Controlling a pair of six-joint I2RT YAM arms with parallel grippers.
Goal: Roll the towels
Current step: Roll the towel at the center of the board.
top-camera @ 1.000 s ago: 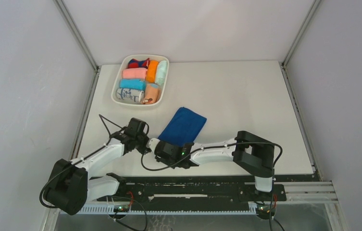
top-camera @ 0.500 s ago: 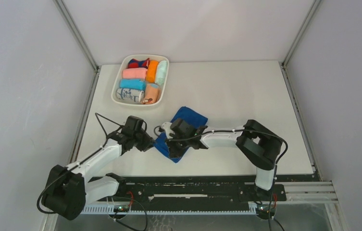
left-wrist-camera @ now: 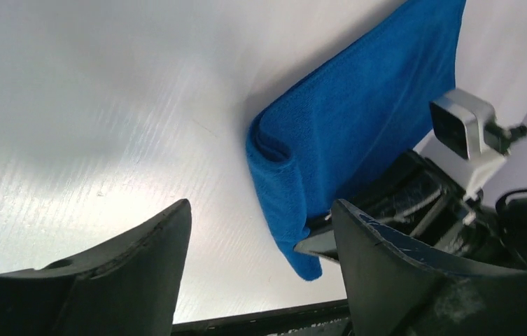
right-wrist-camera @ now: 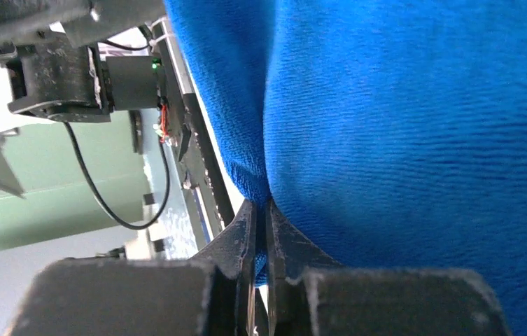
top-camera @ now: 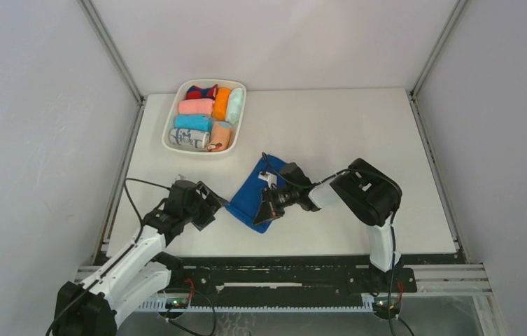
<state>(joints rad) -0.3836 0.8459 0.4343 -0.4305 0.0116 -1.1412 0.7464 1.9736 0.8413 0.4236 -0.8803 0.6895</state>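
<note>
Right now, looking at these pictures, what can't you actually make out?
Blue towel: in the top view, the right arm covers its right side.
Same towel, left wrist view: far end cut off by the top edge.
Right wrist view: towel fills the right side of the frame, hiding the table there.
White printed roll in the tray: print too small to read.

White tray well beyond the left gripper, toward the far side of the white table, apart from it. Inside, stacked away from that gripper: white printed roll nearest, then light-blue roll, then pink roll, with a red-and-navy patterned roll farthest. On the tray's side toward the right gripper: plain orange roll and mint roll, side by side, touching.
</note>
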